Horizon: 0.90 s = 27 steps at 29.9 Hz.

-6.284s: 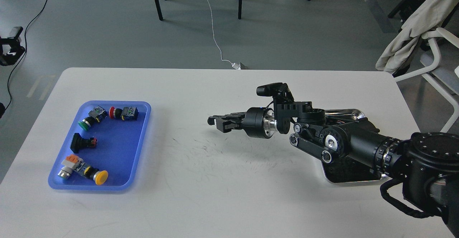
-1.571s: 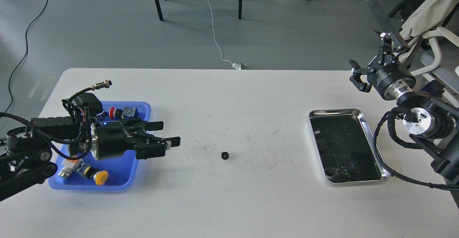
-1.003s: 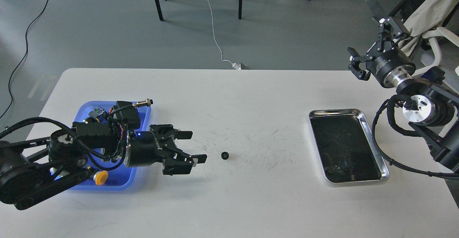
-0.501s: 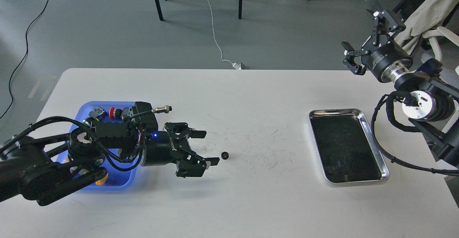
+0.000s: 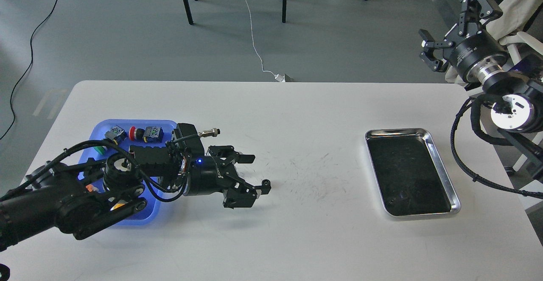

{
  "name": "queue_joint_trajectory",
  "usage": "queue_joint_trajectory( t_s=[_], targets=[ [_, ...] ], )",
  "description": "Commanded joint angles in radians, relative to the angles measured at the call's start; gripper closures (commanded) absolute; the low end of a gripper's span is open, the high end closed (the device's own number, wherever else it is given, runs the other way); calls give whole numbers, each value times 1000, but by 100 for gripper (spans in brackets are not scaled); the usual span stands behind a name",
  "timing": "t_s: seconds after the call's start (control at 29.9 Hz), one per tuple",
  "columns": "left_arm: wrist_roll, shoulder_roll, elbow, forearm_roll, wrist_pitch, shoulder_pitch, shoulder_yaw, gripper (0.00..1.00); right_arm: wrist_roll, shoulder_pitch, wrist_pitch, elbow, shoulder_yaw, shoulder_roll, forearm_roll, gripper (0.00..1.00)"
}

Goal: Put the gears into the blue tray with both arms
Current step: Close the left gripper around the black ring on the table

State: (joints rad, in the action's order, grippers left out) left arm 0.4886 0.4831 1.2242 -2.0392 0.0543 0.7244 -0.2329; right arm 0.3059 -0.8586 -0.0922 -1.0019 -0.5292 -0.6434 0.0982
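Observation:
A tiny black gear (image 5: 266, 182) lies on the white table near its middle. My left gripper (image 5: 257, 173) reaches in from the left, open, and its lower fingertip is well above the table, over the gear's near edge. The blue tray (image 5: 100, 128) sits at the left, largely covered by my left arm, and holds several colourful push-button switches (image 5: 146, 133). My right gripper (image 5: 449, 31) is raised high at the far right, off the table, open and empty. More small dark gears (image 5: 391, 205) show faintly in the steel tray's near corner.
A shiny steel tray (image 5: 441, 168) with a dark inside lies on the right of the table. Scuff marks cover the table's middle. A chair with a beige cloth (image 5: 515, 14) stands behind my right arm.
My left arm has moved right from over the blue tray, bringing its open gripper towards the gear. My right gripper has shifted up and to the right.

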Motion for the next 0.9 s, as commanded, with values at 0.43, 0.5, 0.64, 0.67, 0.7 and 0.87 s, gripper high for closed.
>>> queue_joint_trajectory(
  t_s=[0.43, 0.5, 0.64, 0.67, 0.7, 0.87],
  targets=[
    [0, -130, -112, -45, -67, -5, 3, 10, -8, 32, 2, 60, -12, 36, 1, 1],
    [0, -135, -129, -49, -83, -7, 3, 12, -8, 46, 3, 62, -14, 36, 3, 1],
    [0, -146, -150, -53, -100, -8, 3, 16, -10, 73, 3, 63, -38, 37, 32, 1],
    [0, -144, -153, -53, -100, -8, 4, 16, -10, 82, 3, 63, -40, 37, 47, 1],
    [0, -144, -155, -55, -100, -8, 4, 16, -10, 92, 3, 63, -40, 37, 61, 1],
    [0, -146, -158, -56, -106, -11, 4, 16, -10, 139, 3, 71, -57, 42, 72, 1]
  ],
)
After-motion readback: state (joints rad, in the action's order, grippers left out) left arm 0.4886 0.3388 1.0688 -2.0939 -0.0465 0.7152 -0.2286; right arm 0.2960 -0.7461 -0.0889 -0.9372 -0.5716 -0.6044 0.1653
